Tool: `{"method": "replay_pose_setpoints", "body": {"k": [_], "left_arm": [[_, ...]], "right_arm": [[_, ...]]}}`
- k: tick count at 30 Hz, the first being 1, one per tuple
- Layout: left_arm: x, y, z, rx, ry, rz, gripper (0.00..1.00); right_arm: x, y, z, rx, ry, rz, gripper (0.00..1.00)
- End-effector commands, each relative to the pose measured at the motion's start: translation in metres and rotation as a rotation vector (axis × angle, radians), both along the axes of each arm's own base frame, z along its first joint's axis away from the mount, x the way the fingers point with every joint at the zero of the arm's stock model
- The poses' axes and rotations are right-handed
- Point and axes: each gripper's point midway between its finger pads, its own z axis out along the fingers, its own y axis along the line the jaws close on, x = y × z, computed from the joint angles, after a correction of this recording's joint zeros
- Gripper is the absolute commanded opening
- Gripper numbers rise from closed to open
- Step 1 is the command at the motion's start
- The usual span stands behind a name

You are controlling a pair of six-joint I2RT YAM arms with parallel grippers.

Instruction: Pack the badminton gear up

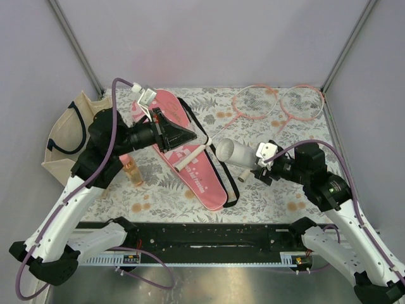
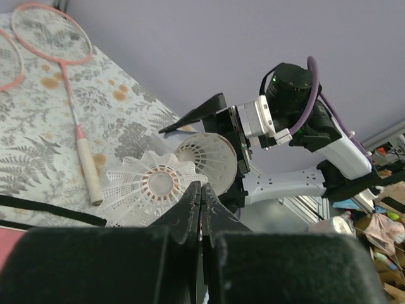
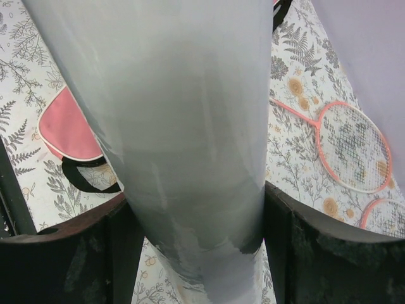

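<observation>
Covering the table (image 1: 285,190) is a cloth with flowers and ferns. A beige tote (image 1: 63,136) with dark handles sits at the far left edge.

A pink cover (image 1: 202,177) lies slanted in the middle, running from the back toward the near edge. Its black strap (image 2: 50,211) runs along the right side.

At the back right, the left racket (image 1: 255,101) and the right racket (image 1: 302,101) lie flat with their round heads side by side. The left one's white handle reaches as far as the cover.

The tube (image 1: 235,153) is up off the table, lying sideways just right of the cover. Its open mouth points left. The right gripper (image 1: 258,163) is squeezed tight around it — in the right wrist view one finger presses on each side of the tube's round wall.

A small orange bottle (image 1: 133,171) with a pink cap stands just left of the cover.

Smallest is a white feather shuttle (image 2: 155,183). The left gripper (image 2: 201,199) hangs over the cover with its fingers pinched together on the shuttle's feathered edge. It holds the shuttle just in front of the tube's mouth — I cannot tell if the two touch.
</observation>
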Motion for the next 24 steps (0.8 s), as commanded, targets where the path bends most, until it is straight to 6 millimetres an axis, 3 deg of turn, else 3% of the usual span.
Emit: {"method": "replay_pose_setpoints", "body": {"k": [1,11,20,24], "left_arm": [[-0.014,-0.01,0.009,-0.049,-0.01,-0.05,0.0],[-0.027,-0.018,0.014,-0.063,-0.053,-0.079,0.0],[-0.023,-0.033,-0.002,-0.054,-0.068,-0.104,0.0],[-0.031,-0.049,-0.012,-0.103,-0.028,-0.165,0.0]], "right_arm": [[0.006,0.006,0.014,0.018,-0.081,0.016,0.56],[0.007,0.007,0.007,0.003,-0.065,0.011,0.56],[0.005,0.014,0.014,0.034,-0.064,0.028,0.54],[0.005,0.017,0.017,0.046,-0.07,0.027,0.54]]}}
